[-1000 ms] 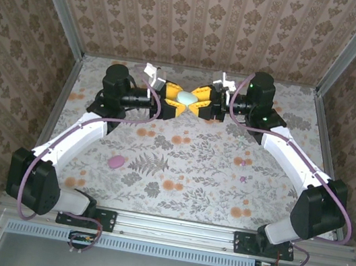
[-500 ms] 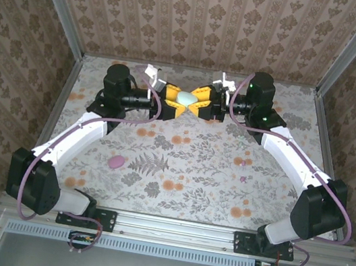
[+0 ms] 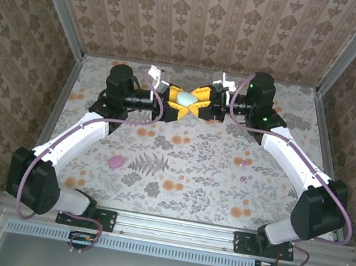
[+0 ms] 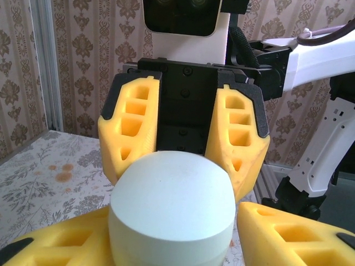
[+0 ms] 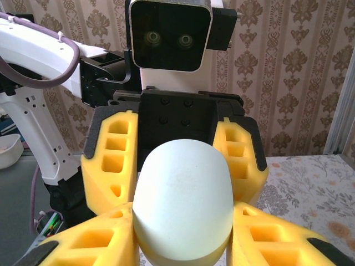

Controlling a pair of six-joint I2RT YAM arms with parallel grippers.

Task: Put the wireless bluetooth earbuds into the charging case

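A pale mint charging case (image 3: pixel 185 97), lid closed, is held in the air over the far middle of the table between both grippers. My left gripper (image 3: pixel 176 102) comes from the left, its yellow fingers (image 4: pixel 66 244) against the case (image 4: pixel 172 188) sides. My right gripper (image 3: pixel 200 103) comes from the right and is shut on the case (image 5: pixel 183 183), its pads (image 5: pixel 94 238) pressed to it. Two small purple earbuds (image 3: pixel 242 161) (image 3: pixel 243 179) lie on the cloth under the right arm, too small to make out in detail.
A pink oval piece (image 3: pixel 116 162) lies on the flowered cloth (image 3: pixel 186 168) at the left, near the left forearm. Patterned walls (image 3: pixel 203 21) close in the back and sides. A metal rail (image 3: pixel 176 227) runs along the near edge.
My left gripper has edged a little to the right and its fingers have closed in on the case. The right gripper and the case have stayed put.
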